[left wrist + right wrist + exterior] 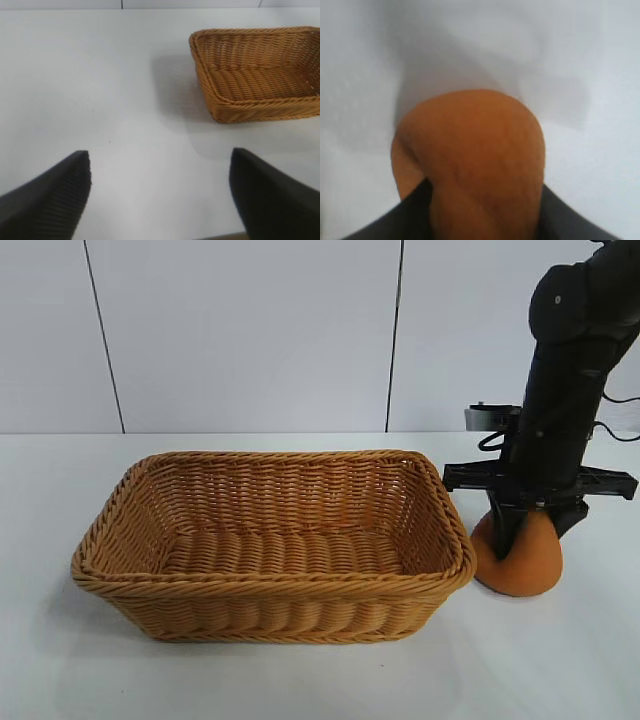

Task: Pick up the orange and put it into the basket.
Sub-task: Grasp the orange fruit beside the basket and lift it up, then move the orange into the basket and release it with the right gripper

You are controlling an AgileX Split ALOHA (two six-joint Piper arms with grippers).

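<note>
Right wrist view: right gripper [482, 200] clamps the orange [475, 150] on the table [300, 680], just beside the basket [270, 585]; a straight lift should clear the braided rim. Left gripper [160, 195] hangs wide open, empty.

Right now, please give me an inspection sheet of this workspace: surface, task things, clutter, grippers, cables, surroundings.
Surface: white table, bare apart from the task things.
Basket: wicker basket stands upright on the table, nothing inside it.
Orange: orange rests on the table just beside the basket's right end, outside it.
Clutter: nothing seen.
Right gripper: right gripper points down over the orange, a finger on each side of it and pressing into it; the orange is not yet lifted.
Left gripper: left gripper is open, holds nothing, and is seen only in the left wrist view, away from the basket.
Cables: black cable runs beside the right arm.
Surroundings: pale panelled wall behind the table.
</note>
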